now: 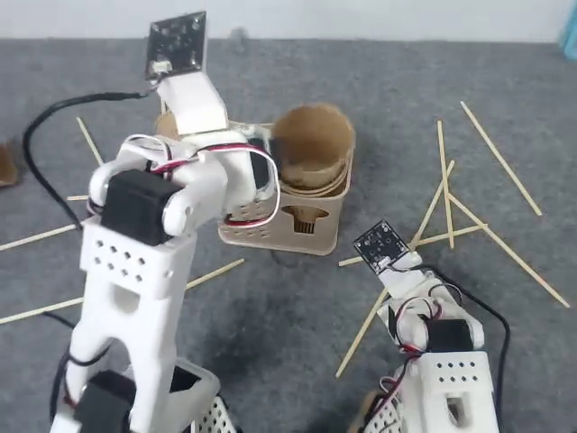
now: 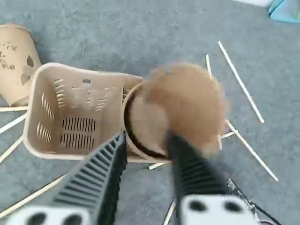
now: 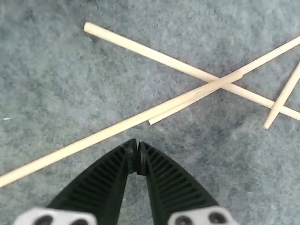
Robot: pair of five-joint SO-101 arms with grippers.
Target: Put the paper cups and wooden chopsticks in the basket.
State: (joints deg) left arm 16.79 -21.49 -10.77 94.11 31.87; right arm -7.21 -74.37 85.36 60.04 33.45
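1. Grey carpet-textured table (image 1: 297,361); in the high view a pale wall strip runs along the 12 o'clock edge.
2. basket (image 1: 311,230) is near centre. paper cup stack (image 1: 311,149) sits in its 3 o'clock compartment; the other compartment (image 2: 75,112) is bare.
3. left gripper (image 2: 146,138) is over the basket, fingers spread, pinching nothing I can see. A blurred cup (image 2: 187,105) sits just past the tips, over the stack. Can't tell if it's seated.
4. right gripper (image 3: 137,145) is low over the table at about 4 o'clock from the basket, fingers pressed together, empty. crossed chopsticks (image 3: 197,92) lie just beyond its tips.
5. loose cup (image 2: 16,61) lies on its side just beside the basket's bare end. scattered chopsticks (image 1: 501,159) lie out at 3 o'clock, more at 9 o'clock.
6. Risk: the top cup could land cocked on the stack and roll out if the rims aren't aligned.
7. Risk: the tall stack likely makes the basket top-heavy, so a nudge from the left arm could tip it.
8. Risk: the sticks lie flat and overlapped on fuzzy pile. A grab at the crossing could lift two or flick one away.
9. teal object (image 1: 570,36) sits in the 1 o'clock corner, well apart from the work.
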